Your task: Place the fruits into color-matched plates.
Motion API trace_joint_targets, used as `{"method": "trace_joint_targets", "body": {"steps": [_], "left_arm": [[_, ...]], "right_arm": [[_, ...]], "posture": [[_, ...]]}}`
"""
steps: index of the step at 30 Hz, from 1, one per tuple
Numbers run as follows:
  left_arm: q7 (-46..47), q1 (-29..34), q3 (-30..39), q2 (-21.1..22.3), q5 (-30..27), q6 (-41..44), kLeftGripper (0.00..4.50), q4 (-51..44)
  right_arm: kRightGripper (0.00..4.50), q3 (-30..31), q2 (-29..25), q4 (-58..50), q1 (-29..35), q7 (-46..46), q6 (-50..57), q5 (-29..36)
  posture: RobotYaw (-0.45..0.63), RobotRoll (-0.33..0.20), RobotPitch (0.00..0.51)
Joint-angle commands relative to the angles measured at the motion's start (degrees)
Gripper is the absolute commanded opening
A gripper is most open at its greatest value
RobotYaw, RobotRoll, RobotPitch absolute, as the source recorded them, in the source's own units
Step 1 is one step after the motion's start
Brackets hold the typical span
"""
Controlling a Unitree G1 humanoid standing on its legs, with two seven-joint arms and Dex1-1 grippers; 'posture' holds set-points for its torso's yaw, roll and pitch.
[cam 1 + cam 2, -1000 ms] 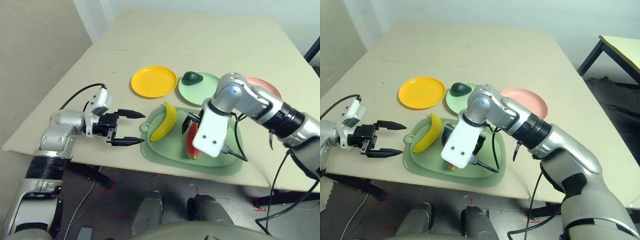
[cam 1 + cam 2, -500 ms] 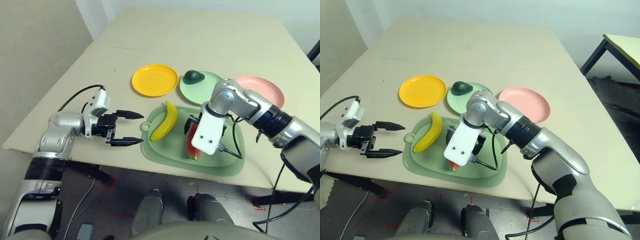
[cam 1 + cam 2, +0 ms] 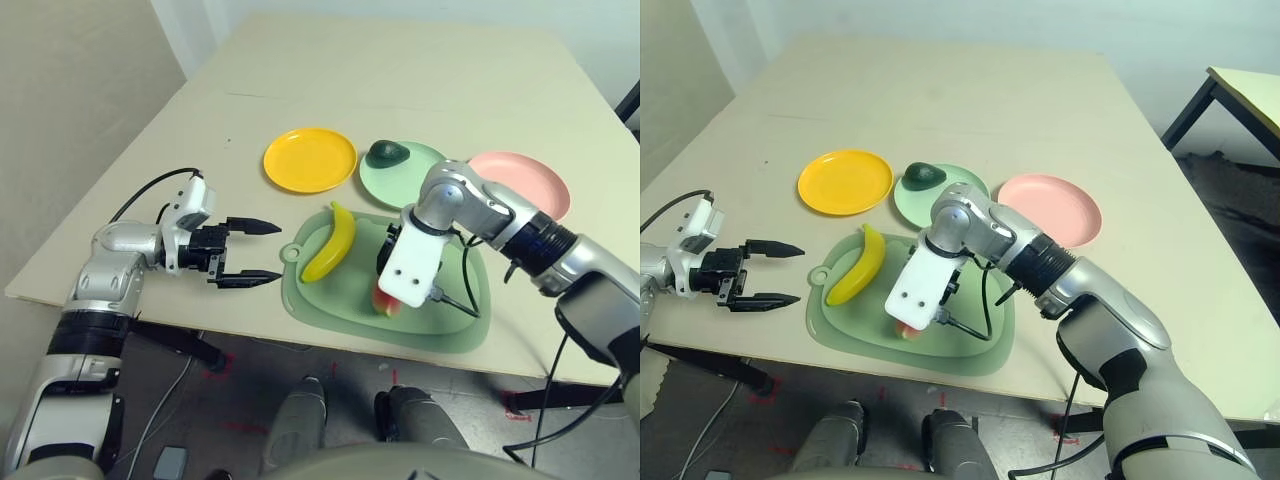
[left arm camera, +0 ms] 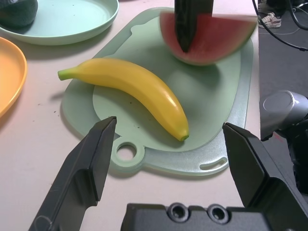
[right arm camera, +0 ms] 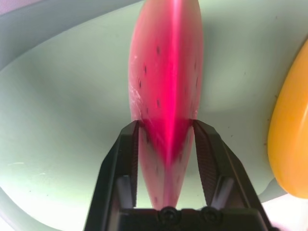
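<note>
We see a pale green cutting mat (image 3: 345,300) lying near the front edge of the beige desk (image 3: 400,90); beyond the desk's far right corner stands a second table (image 3: 1245,95) on dark legs

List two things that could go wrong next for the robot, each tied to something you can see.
1. The right end effector is closing on the watermelon wedge with only two fingers, so it may slip or swing when lifted.
2. The banana lies close beside it on the cutting mat, so a swinging wedge could knock it.
</note>
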Motion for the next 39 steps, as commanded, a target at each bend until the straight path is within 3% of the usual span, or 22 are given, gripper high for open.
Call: {"method": "trace_joint_targets", "body": {"steps": [1, 11, 19, 27, 31, 35, 39], "left_arm": [[-0.1, 0.1, -0.8, -0.3, 1.0, -0.9, 4.50, 0.1], [-0.2, -0.5, -1.5, -1.1, 1.5, -1.3, 4.50, 0.5], [-0.2, -1.6, -1.6, -1.4, 1.5, -1.5, 4.50, 1.7], [-0.4, -1.7, -1.6, -1.4, 1.5, -1.4, 4.50, 1.8], [-0.6, -1.7, -1.6, -1.1, 1.5, -1.3, 4.50, 1.7], [-1.0, -1.9, -1.6, -0.9, 1.6, -1.4, 4.50, 2.1], [-1.2, -2.3, -1.9, -1.1, 1.9, -1.5, 4.50, 2.6]], "right_arm": [[1.70, 1.2, -0.9, 0.8, 0.3, 0.2, -0.3, 0.1], [1.70, 1.7, -3.3, 3.5, -3.5, 0.2, 0.0, 1.9], [1.70, -1.0, -2.6, 17.9, -10.6, 0.2, -4.4, -2.1], [1.70, 1.2, -5.5, 13.0, -9.9, 0.2, -2.0, 0.6], [2.90, 0.6, -6.0, 12.2, -11.0, 0.2, -1.4, -0.2], [4.37, 0.5, -8.2, 4.8, -10.7, 0.2, 7.7, 4.1], [4.44, -3.3, -8.1, -7.2, -6.6, 0.2, 26.7, 7.0]], "posture": [[0.07, 0.000, 0.129], [0.05, 0.000, 0.123], [0.04, 0.000, 0.115], [0.04, 0.000, 0.118], [0.03, 0.000, 0.118], [0.03, 0.000, 0.117], [0.02, 0.000, 0.119]]}}
